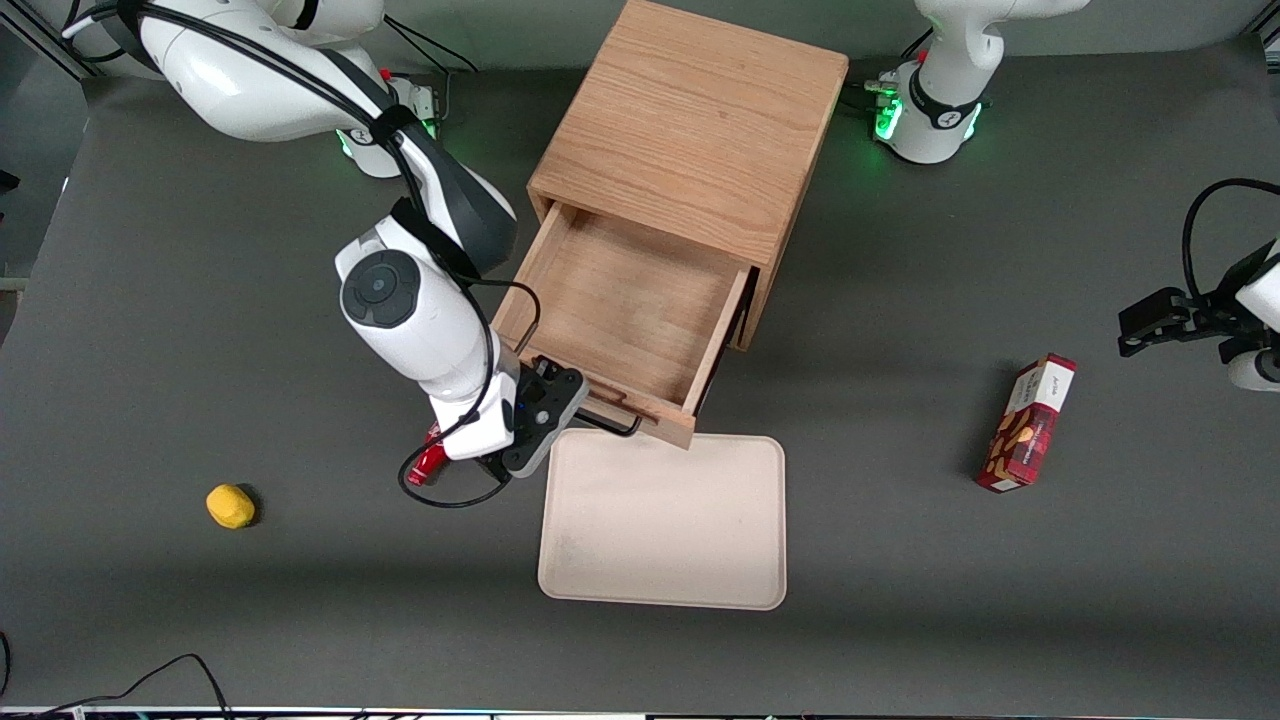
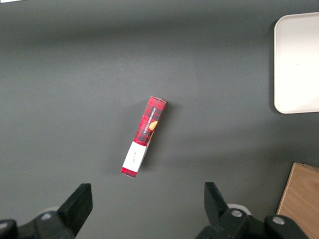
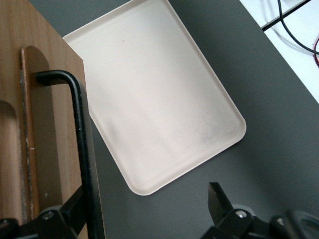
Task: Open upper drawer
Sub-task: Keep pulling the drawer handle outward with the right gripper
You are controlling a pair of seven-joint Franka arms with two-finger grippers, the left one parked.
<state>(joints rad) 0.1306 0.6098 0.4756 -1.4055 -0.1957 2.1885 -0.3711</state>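
Upper drawer (image 1: 630, 310) pulled well out (task looks done), gripper (image 3: 144, 214) spread open beside its handle (image 3: 79, 144).

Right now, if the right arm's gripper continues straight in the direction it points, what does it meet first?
Probably the dark table, close beside the cream tray. The gripper points downward past the upper drawer's black handle, open, one finger beside the handle; depth is unclear.

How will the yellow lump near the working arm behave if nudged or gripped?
The yellow lump looks rounded and small, so a nudge would probably roll it across the table. It seems light. The tool, open, is at the upper drawer handle, apart from it.
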